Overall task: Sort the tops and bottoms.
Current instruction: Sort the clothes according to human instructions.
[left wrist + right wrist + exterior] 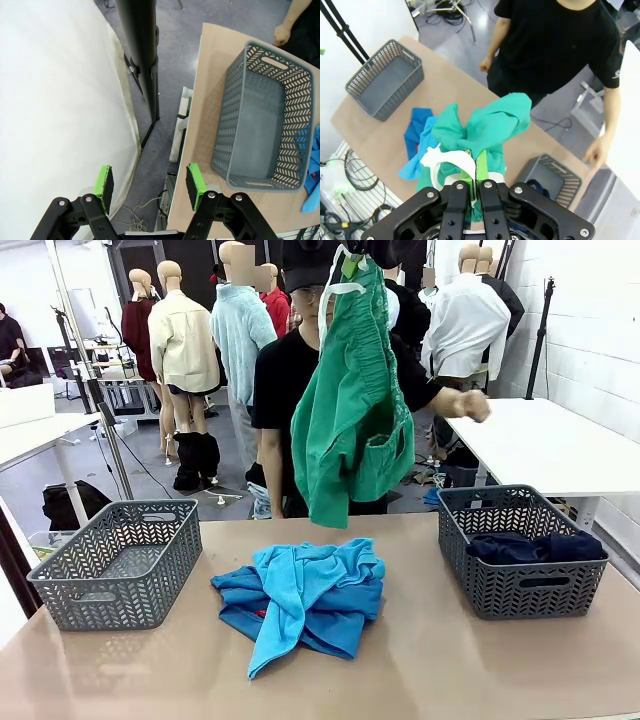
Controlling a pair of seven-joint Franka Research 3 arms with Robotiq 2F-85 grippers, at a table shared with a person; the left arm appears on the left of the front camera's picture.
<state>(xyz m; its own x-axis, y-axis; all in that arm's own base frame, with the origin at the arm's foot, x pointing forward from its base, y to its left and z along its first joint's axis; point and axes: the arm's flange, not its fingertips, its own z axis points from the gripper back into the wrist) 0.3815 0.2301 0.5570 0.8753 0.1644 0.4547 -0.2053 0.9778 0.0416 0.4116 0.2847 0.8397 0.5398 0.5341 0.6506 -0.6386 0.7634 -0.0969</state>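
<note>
right gripper [475, 162] clamps green bottoms [492, 122], wrist view

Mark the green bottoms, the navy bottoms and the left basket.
green bottoms [350, 410], front view, middle of the hanging fabric.
navy bottoms [535, 547], front view, its upper folded surface.
left basket [110, 585], front view, its front wall.
</note>
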